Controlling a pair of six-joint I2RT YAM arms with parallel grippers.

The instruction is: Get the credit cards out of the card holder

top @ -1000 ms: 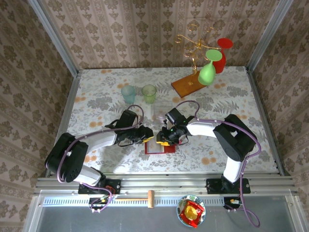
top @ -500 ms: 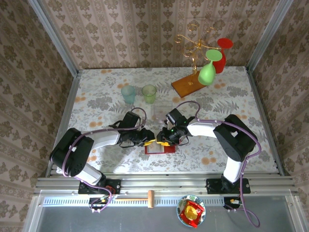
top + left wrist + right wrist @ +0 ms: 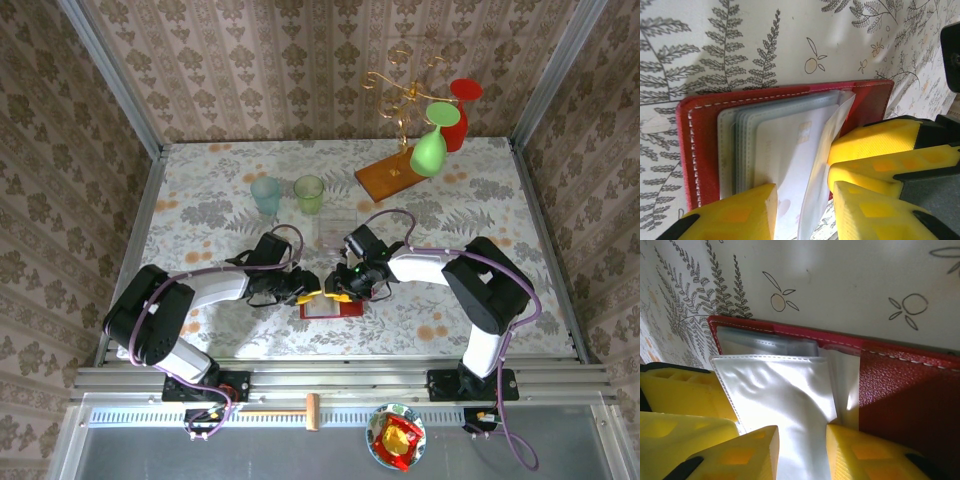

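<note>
The card holder (image 3: 333,306) lies open and face up on the table (image 3: 200,215). It is close to the near edge, about midway between the left and right edges, and its long axis runs along that edge.

Inside its red cover is a fanned stack of greyish clear sleeves. In the left wrist view, the top flat sleeve holds a white card (image 3: 790,160) with a faint chip mark. The card's long axis points toward the left gripper (image 3: 804,215). I cannot tell whether the other sleeves hold anything.

The left gripper's yellow fingers stand apart on either side of the card and one loose sleeve edge. Whether they press on either, I cannot tell.

The right gripper (image 3: 802,455) is part open around a clear sleeve (image 3: 785,390), which stands up off the stack and narrows into the gap between its fingers (glare turns it almost white there).

From above, the two grippers' tips sit just beside each other over the holder's middle. That view is too coarse to show the sleeves or the card, and the two wrist views supply them.

Two cups, one teal (image 3: 266,193) and one green (image 3: 309,192), stand upright toward the far side. A bowl (image 3: 396,437) beyond the near edge holds something red and yellow.
</note>
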